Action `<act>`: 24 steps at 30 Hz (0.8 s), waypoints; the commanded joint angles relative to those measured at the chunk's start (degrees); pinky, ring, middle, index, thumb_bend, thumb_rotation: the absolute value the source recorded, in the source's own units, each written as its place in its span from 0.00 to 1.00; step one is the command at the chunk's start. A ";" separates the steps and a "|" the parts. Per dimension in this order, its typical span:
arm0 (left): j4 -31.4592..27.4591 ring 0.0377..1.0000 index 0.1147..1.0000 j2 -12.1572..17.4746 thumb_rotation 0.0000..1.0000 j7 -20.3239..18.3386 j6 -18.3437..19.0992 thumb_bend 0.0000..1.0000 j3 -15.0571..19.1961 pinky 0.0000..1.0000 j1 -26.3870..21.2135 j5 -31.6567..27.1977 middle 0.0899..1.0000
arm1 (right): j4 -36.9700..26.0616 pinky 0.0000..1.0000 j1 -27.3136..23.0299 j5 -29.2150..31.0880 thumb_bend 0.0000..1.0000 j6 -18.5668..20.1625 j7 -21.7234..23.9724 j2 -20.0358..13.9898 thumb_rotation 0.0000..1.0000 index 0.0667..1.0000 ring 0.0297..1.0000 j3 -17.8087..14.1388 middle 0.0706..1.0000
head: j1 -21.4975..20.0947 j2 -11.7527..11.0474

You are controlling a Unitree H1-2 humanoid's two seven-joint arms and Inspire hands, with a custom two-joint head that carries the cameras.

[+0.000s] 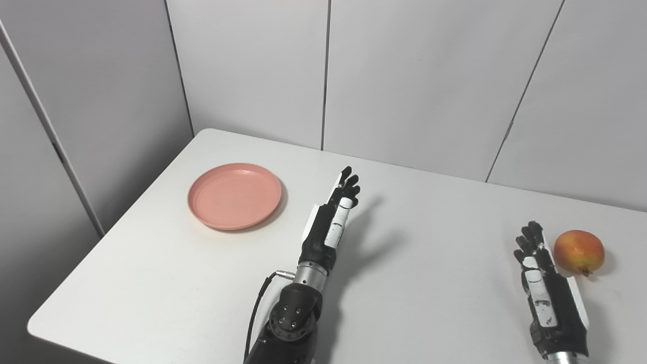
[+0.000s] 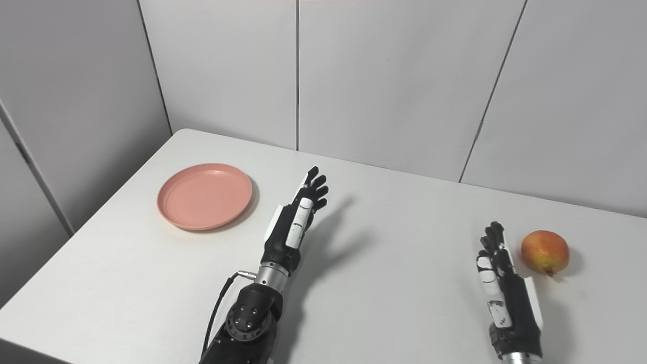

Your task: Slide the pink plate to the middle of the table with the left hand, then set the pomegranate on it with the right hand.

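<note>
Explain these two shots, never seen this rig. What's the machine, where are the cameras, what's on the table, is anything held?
It's a humanoid robot with two arms, each ending in a fingered robot hand. Both pictures come from two cameras side by side on its head, so they show one scene from slightly different spots. On the white table lie a pink plate, far left, and a pomegranate, far right. The left robot hand is raised right of the plate, open, touching nothing. The right robot hand is open just beside the pomegranate. Nothing is held.

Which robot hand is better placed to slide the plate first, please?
Left: the left robot hand is open beside the plate; the right robot hand sits by the pomegranate.
</note>
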 commanded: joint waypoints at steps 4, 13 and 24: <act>-3.70 0.89 0.90 1.40 1.00 2.40 -1.44 0.71 1.15 0.89 -4.72 1.55 0.90 | 1.16 1.00 -0.14 -0.13 0.60 -2.83 -0.13 0.33 0.88 1.00 1.00 0.05 1.00 | 0.16 0.04; -6.95 0.84 0.85 3.53 1.00 5.47 0.26 0.74 4.15 0.79 -6.58 2.71 0.85 | 0.87 1.00 0.07 -0.06 0.59 -3.02 -0.31 0.30 0.88 1.00 1.00 -0.22 1.00 | 0.71 0.28; -6.97 0.77 0.76 6.99 1.00 9.36 -0.17 0.74 7.79 0.73 -8.32 4.38 0.78 | 1.30 1.00 0.02 0.72 0.57 -2.69 0.63 -0.37 0.89 1.00 1.00 -0.30 1.00 | 1.85 0.16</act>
